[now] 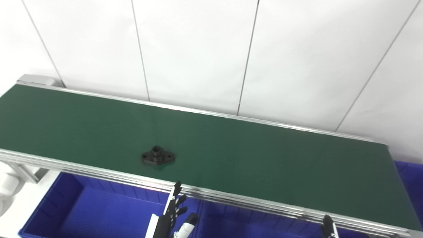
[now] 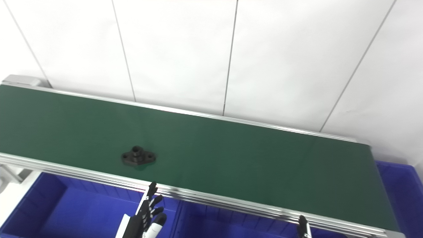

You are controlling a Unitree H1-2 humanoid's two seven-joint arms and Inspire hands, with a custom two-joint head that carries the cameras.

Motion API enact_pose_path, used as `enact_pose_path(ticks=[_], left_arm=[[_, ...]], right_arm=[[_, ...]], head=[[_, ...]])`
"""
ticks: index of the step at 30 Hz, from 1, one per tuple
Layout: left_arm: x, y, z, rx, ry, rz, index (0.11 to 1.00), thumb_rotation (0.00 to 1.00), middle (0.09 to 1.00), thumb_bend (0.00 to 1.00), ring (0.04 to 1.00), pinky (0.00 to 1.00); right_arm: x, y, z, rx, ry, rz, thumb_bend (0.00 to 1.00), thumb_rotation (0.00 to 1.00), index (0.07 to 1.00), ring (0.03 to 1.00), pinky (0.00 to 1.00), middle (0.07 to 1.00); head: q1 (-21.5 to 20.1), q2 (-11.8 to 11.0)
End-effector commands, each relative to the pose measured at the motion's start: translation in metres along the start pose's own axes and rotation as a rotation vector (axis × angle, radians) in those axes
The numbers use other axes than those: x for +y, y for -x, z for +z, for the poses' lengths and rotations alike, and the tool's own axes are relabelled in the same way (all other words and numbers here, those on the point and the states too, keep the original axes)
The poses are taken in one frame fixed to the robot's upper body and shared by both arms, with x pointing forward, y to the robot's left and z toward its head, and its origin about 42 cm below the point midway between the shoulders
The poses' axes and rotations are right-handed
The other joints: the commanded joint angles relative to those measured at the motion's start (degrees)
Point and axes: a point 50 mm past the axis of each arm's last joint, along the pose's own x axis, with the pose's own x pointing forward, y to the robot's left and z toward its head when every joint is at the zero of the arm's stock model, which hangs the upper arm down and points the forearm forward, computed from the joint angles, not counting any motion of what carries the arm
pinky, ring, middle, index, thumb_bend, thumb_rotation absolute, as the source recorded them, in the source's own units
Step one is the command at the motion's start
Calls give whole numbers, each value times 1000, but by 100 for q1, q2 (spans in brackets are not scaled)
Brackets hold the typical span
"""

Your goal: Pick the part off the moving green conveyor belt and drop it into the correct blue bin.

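A black flanged part point(image 1: 158, 156) with a raised hub and two bolt ears lies on the green conveyor belt point(image 1: 251, 155), near its front edge, left of the middle; it also shows in the right eye view point(image 2: 138, 156). My left hand point(image 1: 174, 211) is open and empty, its fingers spread and pointing up, below the belt's front rail and just right of the part. Only one fingertip of my right hand point(image 1: 327, 225) shows at the bottom edge. A blue bin point(image 1: 99, 211) sits under the belt at the left, below the part.
A second blue bin point(image 1: 251, 224) sits under the belt to the right of the first, and a third blue bin point(image 1: 408, 185) stands past the belt's right end. An aluminium rail point(image 1: 231, 196) edges the belt's front. A white panelled wall stands behind.
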Motion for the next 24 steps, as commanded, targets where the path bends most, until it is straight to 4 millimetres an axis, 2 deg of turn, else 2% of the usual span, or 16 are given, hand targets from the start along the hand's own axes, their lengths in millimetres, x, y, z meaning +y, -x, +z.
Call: enact_pose_path(ticks=[1, 5, 8, 11, 13, 17, 24], left_arm=[[-32, -5, 18, -67, 61, -9, 996, 865, 997, 658, 928, 832], [-31, -5, 19, -66, 64, -9, 998, 862, 999, 669, 938, 841], [-28, -5, 21, -68, 73, -8, 1000, 858, 1000, 662, 945, 853], [-25, -6, 22, -66, 76, -13, 1000, 868, 1000, 688, 944, 866], [-23, -6, 22, -70, 82, -18, 1000, 872, 1000, 691, 946, 874], [-19, -7, 21, -66, 82, -25, 1000, 901, 1000, 717, 951, 910], [-14, -9, 21, -62, 81, -36, 1000, 939, 1000, 710, 973, 974]], right_arm=[[-4, -3, 11, -77, -4, -1, 599, 900, 1000, 1000, 1000, 1000], [-3, -3, 13, -107, 96, -6, 613, 859, 1000, 973, 972, 992], [-1, -4, 19, -155, 234, 1, 608, 776, 994, 915, 892, 945], [1, -9, 30, -217, 323, 5, 668, 575, 964, 890, 856, 907], [3, -15, 41, -280, 392, 0, 697, 531, 944, 890, 852, 905], [6, -25, 59, -344, 442, 12, 776, 470, 912, 895, 832, 911], [14, -46, 76, -355, 507, 6, 893, 426, 842, 821, 715, 854]], head=[[-5, 31], [-135, 116], [-349, 188], [-470, 211], [-565, 223], [-737, 254], [-942, 296]])
